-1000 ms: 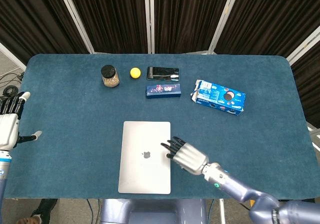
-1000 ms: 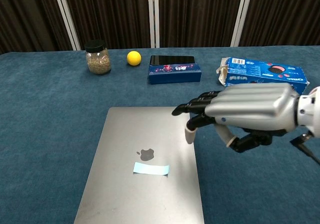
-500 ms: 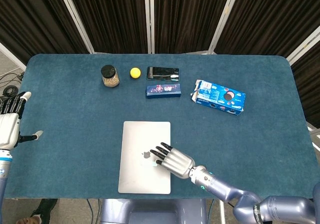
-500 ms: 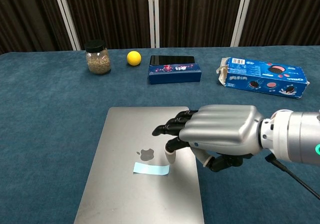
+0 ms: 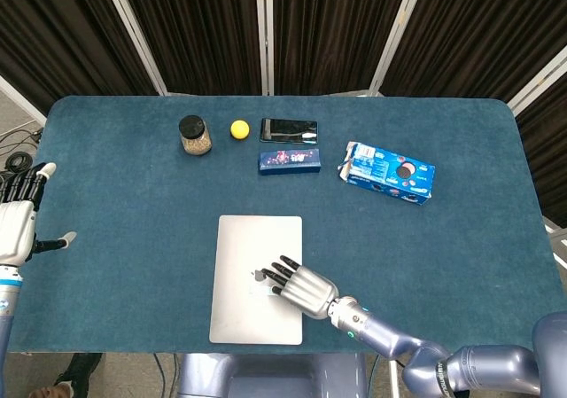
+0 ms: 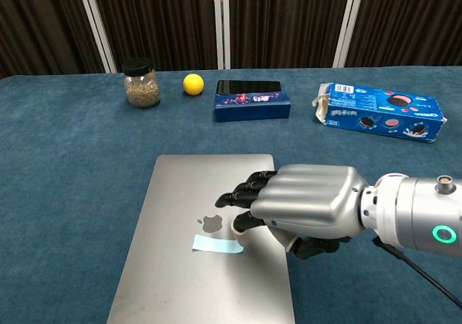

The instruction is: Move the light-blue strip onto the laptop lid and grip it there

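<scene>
since the earlier frame the silver metal right hand (image 6: 307, 208) has slid further left over the closed matte silver laptop lid (image 6: 180, 194) and dropped lower, its dark fingertips (image 6: 238, 223) now at the right end of the thin flat light-blue strip (image 6: 214, 244); before they were off to the lid's right edge. strip has not moved. the hand's fingers are extended and a bit spread, palm down; whether a fingertip actually touches or pinches the strip i cannot tell, the end of it is hidden under the hand.

the strip, one only, lies flat on the laptop lid, just below the dark apple logo (image 6: 211, 224), near the lid's centre.

the white left hand (image 5: 18, 216) sits well left of the laptop, at the table's left border, fingers apart, holding nothing.

counts, all beyond the far edge of the laptop: one round glass jar with black lid (image 6: 141, 83), grainy tan fill, far left of the row; one small smooth yellow ball (image 6: 193, 84) next to it; one flat black glossy phone (image 6: 248, 86) behind one dark blue rectangular cardboard box (image 6: 253, 107), the two just beside each other; one long blue cardboard cookie box (image 6: 379, 112), crumpled open end, far right of the laptop. everything rests on one fuzzy dark teal table cloth (image 6: 72, 165).
</scene>
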